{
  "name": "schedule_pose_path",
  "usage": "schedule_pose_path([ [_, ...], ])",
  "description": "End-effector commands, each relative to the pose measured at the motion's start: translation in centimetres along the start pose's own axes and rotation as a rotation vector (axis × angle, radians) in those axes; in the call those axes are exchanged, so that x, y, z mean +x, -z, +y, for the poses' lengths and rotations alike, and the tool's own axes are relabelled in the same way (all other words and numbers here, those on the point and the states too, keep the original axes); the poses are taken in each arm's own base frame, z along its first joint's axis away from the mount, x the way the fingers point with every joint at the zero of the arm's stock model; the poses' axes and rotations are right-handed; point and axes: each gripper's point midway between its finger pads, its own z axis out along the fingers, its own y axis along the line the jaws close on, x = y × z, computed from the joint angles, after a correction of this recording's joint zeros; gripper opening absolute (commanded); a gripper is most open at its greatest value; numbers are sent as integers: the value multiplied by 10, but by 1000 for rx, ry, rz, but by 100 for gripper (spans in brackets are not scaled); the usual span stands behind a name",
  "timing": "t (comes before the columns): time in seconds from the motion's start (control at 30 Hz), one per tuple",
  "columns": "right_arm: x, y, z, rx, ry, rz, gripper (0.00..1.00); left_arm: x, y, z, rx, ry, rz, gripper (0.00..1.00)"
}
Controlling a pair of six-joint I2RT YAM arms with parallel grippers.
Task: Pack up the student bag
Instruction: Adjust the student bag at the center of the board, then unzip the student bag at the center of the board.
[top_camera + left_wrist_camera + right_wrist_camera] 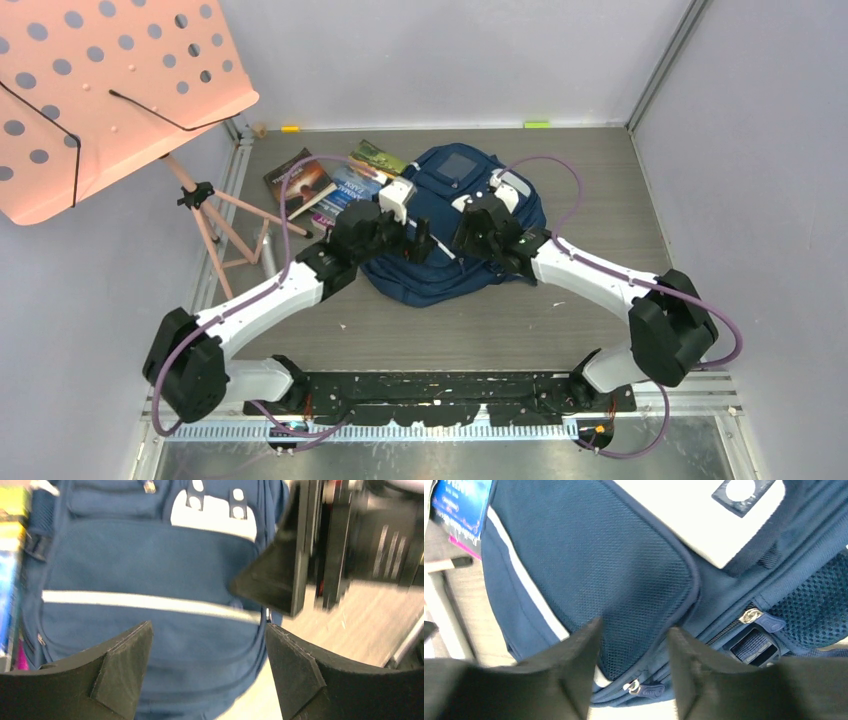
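1. Room. Pale walls [450, 60] close the cell on three sides. The wood-grain table [600, 180] is flat and offers free space to the right of the load. A pink perforated music stand [110, 90] overhangs the far-left corner, well apart from both arms.

2. Load. The student bag [440, 275] lies front pocket up at the middle of the table. Its long axis runs roughly from my bases toward the far wall. The visible zips appear shut, so I judge packing not yet begun. A few books [330, 185] lie fanned just beside its left edge.

3. Grippers. Both hang directly above the bag, so it lies straight below each. My left gripper [208, 627] is spread wide and empty over the white-striped pocket. My right gripper [635, 626] has its fingers partly apart with nothing between them, close over the front pocket's zipped edge, by the white stripe's end. The right arm is clearly nearer.

4. Zip pull. A zip pull [639, 686] sits just below the right fingers. I judge the coming move to depend on aligning with that seam.
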Motion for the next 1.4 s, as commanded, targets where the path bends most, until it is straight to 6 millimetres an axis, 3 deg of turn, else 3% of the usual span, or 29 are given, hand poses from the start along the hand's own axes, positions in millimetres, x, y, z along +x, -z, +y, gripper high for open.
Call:
schedule_pose_path([
  [0.0,-16,20,18,-72,142,-12,64,26,24,-30,192,-27,21,85],
  [0.1,-11,36,-13,11,205,7,77,43,32,-43,280,-114,71,85],
  [0.17,-11,46,-34,51,228,12,80,51,31,-45,291,-174,105,83],
  [0.27,-11,61,-65,91,224,10,83,53,22,-50,291,-269,111,82],
  [0.43,-11,75,-98,105,160,8,84,58,0,-56,223,-434,126,83],
  [0.53,-10,81,-102,78,143,3,85,60,-13,-64,185,-535,128,86],
  [0.77,-1,81,-104,60,134,33,85,56,-38,-51,-43,-721,113,90],
  [1.0,12,78,-111,60,124,54,85,59,-53,-29,-197,-753,170,78],
  [1.27,23,78,-118,64,113,73,84,44,-55,-32,-214,-717,110,92],
  [1.33,25,78,-119,66,109,78,84,44,-59,-30,-220,-719,120,86],
  [1.37,26,78,-120,66,109,81,84,46,-61,-28,-220,-720,131,78],
])
